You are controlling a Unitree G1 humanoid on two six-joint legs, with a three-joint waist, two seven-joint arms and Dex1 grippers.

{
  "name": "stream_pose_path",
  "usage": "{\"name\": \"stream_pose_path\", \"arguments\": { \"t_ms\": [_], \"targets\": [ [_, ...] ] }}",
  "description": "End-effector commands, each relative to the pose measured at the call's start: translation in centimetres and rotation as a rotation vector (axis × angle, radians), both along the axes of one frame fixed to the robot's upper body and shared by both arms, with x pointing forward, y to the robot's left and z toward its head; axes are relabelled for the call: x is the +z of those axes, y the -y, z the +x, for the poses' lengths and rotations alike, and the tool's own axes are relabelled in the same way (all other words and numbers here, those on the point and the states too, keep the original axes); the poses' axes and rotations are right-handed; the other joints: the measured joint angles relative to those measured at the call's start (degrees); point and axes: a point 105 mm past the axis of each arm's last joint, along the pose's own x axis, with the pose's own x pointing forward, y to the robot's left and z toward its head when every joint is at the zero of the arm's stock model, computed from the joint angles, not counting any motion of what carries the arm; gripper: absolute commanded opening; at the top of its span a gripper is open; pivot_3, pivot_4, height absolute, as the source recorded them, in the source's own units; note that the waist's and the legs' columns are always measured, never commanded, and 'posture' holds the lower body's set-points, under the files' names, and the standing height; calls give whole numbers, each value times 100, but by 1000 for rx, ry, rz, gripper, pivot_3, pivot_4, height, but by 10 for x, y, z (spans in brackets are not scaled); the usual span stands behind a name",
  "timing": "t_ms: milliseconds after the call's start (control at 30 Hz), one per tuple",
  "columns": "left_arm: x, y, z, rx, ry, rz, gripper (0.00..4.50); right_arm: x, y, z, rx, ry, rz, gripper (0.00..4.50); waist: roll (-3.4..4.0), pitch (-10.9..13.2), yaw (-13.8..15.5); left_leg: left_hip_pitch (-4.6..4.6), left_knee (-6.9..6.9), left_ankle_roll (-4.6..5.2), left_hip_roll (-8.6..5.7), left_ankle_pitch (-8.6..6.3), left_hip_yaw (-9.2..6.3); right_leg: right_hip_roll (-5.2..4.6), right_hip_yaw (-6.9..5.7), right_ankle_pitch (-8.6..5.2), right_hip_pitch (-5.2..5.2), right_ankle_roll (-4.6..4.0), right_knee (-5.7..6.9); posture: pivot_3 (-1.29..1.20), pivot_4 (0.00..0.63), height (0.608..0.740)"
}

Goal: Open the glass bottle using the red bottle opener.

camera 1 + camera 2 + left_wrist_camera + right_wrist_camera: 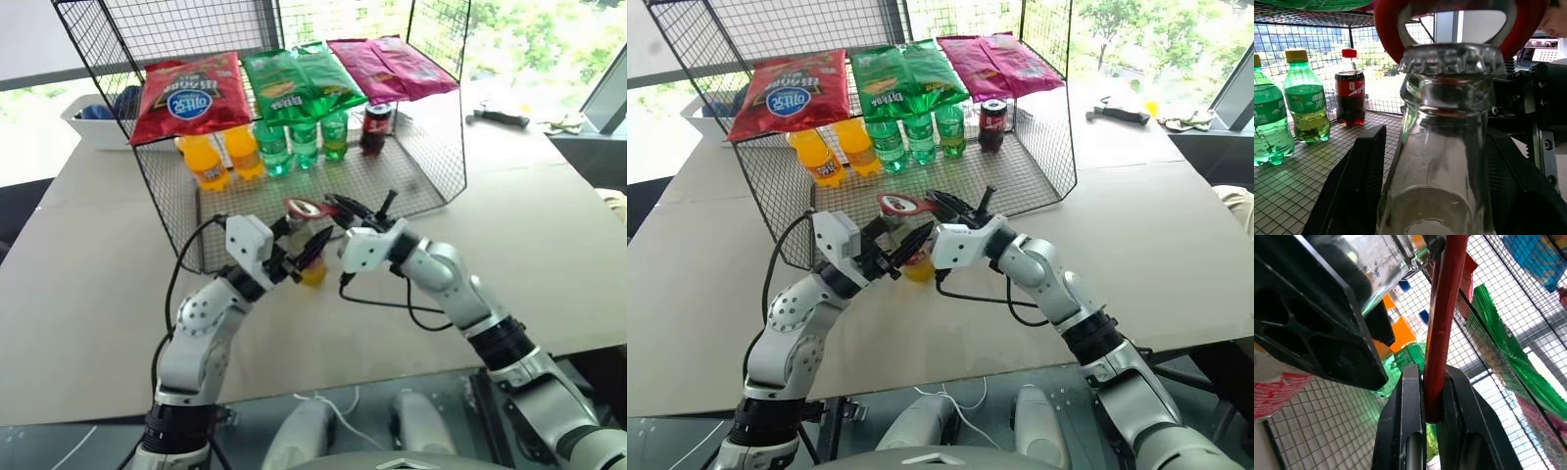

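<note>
My left gripper point(299, 247) is shut around the glass bottle point(313, 273), which has a clear neck and yellow liquid at its bottom. In the left wrist view the bottle's neck point(1442, 147) rises between the two black fingers point(1352, 186), and its crimped metal cap point(1452, 58) is still in place. The red bottle opener point(305, 208) has its ring head point(1388, 24) resting over that cap. My right gripper point(339, 208) is shut on the opener's slim handle point(1442, 323), just right of the bottle, in front of the wire rack.
Behind my hands stands a black wire rack point(411, 181) with orange bottles point(208, 162), green bottles point(294, 142) and a cola bottle point(375, 127). Snack bags point(191, 98) lie on its top. A white bin point(93, 127) sits far left and a tool point(500, 117) far right.
</note>
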Motion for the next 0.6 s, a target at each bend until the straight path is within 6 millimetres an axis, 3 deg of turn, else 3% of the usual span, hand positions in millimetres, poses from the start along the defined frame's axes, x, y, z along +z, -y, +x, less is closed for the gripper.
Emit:
{"name": "stream_pose_path", "arguments": {
  "t_ms": [33, 600],
  "targets": [
    [-1, 1, 1, 2, -2, 19, 2154, -25, -20, -13, 86, 20, -110, 0, 0, 0, -1, 2, -2, 0, 0, 0, 0, 0, 1, 0, 1, 0, 0, 0, 150, 740],
    [-2, 1, 2, 9, -7, 15, 2154, -46, -6, -2, 58, 35, -156, 0, 2, -3, -6, 50, -71, -1, 4, 1, 25, 3, 34, -1, 17, -2, -17, 0, 150, 740]
  ]
}}
